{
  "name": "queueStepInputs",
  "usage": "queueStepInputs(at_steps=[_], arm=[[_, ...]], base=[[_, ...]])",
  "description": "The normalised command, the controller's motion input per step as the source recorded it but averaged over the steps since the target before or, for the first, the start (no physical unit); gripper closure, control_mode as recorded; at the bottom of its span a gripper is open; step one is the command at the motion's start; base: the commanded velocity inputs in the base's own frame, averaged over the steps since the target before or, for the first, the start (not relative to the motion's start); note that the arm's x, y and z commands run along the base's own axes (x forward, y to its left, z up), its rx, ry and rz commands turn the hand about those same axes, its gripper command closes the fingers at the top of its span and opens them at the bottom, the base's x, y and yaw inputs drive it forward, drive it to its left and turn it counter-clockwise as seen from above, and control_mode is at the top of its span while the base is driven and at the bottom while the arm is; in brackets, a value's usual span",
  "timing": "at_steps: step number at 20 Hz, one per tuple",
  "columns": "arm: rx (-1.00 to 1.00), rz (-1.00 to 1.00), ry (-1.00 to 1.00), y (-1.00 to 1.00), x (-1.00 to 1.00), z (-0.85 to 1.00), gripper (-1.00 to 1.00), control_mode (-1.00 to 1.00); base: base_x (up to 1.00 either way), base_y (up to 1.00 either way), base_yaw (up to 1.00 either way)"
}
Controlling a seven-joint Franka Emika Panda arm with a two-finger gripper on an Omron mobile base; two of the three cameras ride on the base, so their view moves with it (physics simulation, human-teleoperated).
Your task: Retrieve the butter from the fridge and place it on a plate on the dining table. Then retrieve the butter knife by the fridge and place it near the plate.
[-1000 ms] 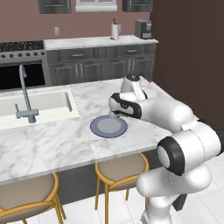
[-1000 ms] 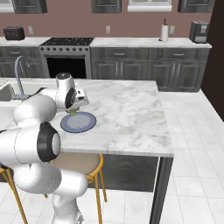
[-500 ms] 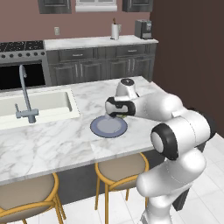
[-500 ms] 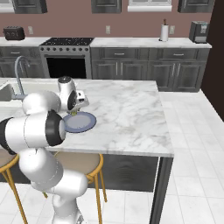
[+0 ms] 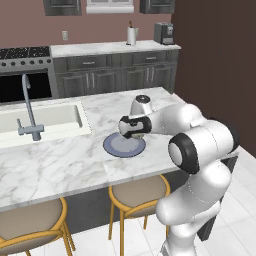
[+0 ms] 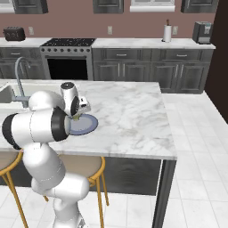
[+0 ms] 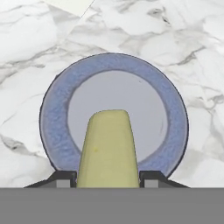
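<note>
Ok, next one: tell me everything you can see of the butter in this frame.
The butter is a pale yellow, smooth stick with a rounded far end, seen lengthwise in the hand view. It sits between the two dark fingertips of the gripper, which is closed on its sides. It points down toward the middle of the bluish-grey plate on the marble dining table. Whether its tip touches the plate cannot be told. In the right base view only a small yellowish bit shows under the hand.

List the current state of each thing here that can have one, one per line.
butter: gripped between the jaws, held above the plate, not yet set down.
plate: flat on the marble dining table, nothing on it yet.
gripper: shut on the butter.
faucet: no water seen running.
</note>
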Motion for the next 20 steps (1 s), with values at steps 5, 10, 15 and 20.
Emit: queueStepInputs(at_steps=[5,10,15,20], arm=[[0.00,0.02,-0.02,0.11,0.18,-0.38,1.00,-1.00],[0.00,0.00,-0.02,0.00,0.11,-0.29,1.00,-1.00],[0.00,0.00,-0.03,0.00,0.01,-0.25,1.00,-1.00],[0.00,0.00,-0.07,0.00,0.00,-0.20,1.00,-1.00]], base=[[0.00,0.00,0.00],[0.00,0.00,0.00],[0.00,0.00,0.00],[0.00,0.00,0.00]])
